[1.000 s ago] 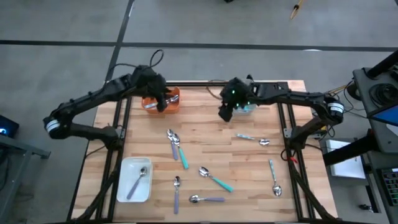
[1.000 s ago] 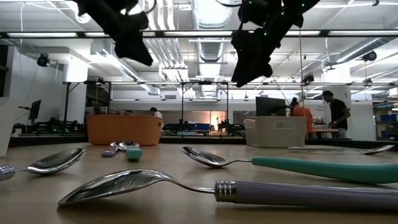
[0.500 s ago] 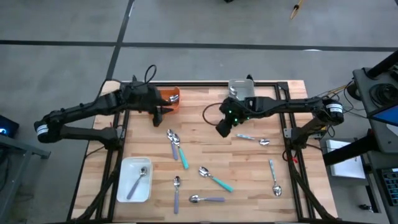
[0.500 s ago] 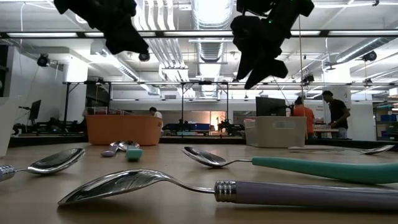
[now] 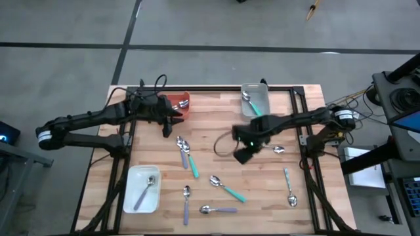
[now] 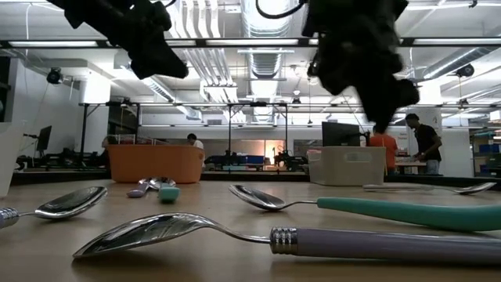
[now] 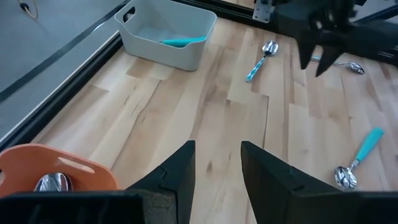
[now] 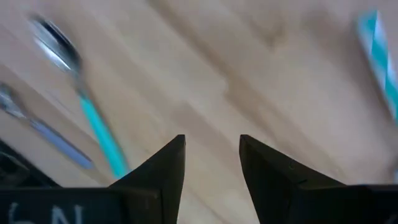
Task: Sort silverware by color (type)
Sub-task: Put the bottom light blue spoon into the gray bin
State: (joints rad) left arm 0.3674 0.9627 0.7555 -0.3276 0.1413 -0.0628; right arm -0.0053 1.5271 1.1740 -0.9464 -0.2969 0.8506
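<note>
Spoons lie scattered on the wooden table: a lavender and teal pair, a teal one, two lavender ones, a pale blue one and one by the right arm. The grey tray holds a teal spoon. The white tray holds a lavender spoon, and the orange tray shows a metal spoon bowl. My left gripper hovers open beside the orange tray. My right gripper hangs open over the table's middle, above bare wood.
Bare wood lies between the two grippers and along the table's left side. The black frame rails run along both sides of the table. In the low view a lavender spoon and a teal spoon lie close to the near edge.
My right gripper has swung away from the grey tray toward the near edge and now hangs over the table's middle; the teal spoon in that tray has come into view. My left gripper has come off the orange tray toward the near edge.
</note>
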